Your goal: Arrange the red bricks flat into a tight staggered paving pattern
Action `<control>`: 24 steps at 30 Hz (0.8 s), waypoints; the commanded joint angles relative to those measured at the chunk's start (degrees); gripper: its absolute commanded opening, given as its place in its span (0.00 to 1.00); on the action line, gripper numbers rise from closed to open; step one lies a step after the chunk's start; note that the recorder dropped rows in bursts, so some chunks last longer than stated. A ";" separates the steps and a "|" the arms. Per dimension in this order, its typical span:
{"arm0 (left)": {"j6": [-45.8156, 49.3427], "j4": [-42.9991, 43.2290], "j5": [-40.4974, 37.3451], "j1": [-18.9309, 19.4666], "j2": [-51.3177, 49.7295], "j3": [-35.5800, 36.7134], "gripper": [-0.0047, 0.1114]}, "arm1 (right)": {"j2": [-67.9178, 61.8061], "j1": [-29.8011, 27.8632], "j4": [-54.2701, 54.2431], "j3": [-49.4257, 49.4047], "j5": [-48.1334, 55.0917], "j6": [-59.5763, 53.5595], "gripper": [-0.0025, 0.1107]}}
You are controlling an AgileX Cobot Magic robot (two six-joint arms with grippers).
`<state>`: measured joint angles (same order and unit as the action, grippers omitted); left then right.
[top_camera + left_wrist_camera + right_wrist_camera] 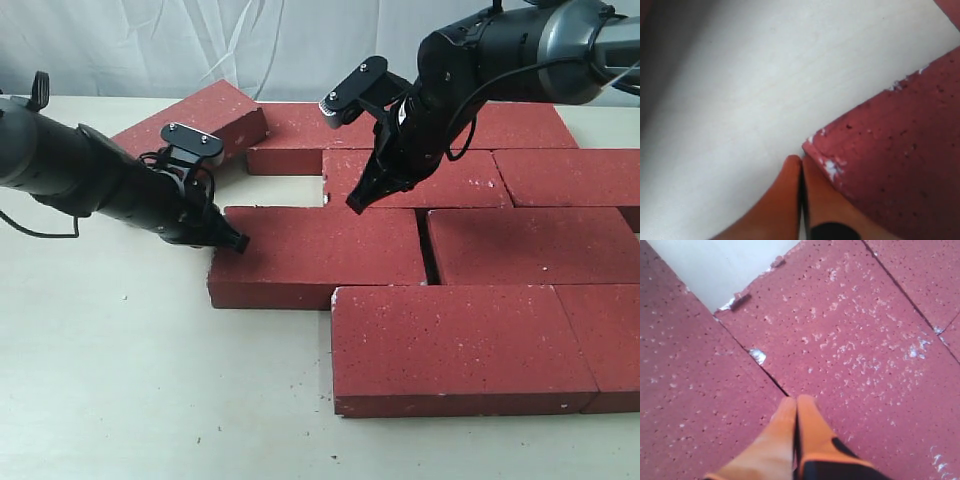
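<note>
The left gripper [238, 243] was closed to a point, its orange fingertips [789, 175] pressed together with nothing between them. That point sat at a chipped corner at the left end of the middle brick [320, 255], a dark-red, rectangular, grainy paving block speckled with white; whether it actually touched the corner could not be told. The right gripper [355, 205] was likewise pinched shut and empty, its orange fingertips [812, 415] pointing down at a thin seam between two bricks. In the exterior view this was at the near-left corner of the second-row brick [420, 180], just above the middle brick. Around them the red bricks [530, 245] lay flat in staggered rows on a pale cream table [120, 380], most of them touching edge to edge. A narrow dark gap separated the middle brick from its right-hand neighbour. The wide front brick [450, 345] lay closest to the camera, its back edge against the middle brick. At the back left, the askew brick [195, 115] sat at an angle to the rows, beside the left end of the back row, with bare table between it and the middle brick.
</note>
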<state>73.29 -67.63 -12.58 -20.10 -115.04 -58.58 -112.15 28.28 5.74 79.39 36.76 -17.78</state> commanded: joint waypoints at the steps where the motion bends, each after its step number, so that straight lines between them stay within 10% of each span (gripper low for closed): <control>1: 0.17 0.89 -2.79 -1.59 -0.58 -0.24 0.04 | 0.72 -0.28 0.00 -0.36 -0.08 -0.14 0.01; 12: -16.12 22.09 -12.07 8.54 2.87 0.58 0.04 | 0.72 -0.28 -0.22 -0.36 0.02 -0.14 0.01; 16: -16.92 22.58 -21.51 7.47 3.30 -0.35 0.04 | 0.72 -0.28 -0.22 -0.36 0.02 -0.14 0.01; 24: -14.76 19.83 -16.76 2.25 3.30 -0.36 0.04 | 0.72 -0.28 -0.22 -0.36 0.14 -0.14 0.01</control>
<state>57.87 -46.60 -30.64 -16.32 -112.34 -58.70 -112.15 28.28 5.69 79.39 36.87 -17.78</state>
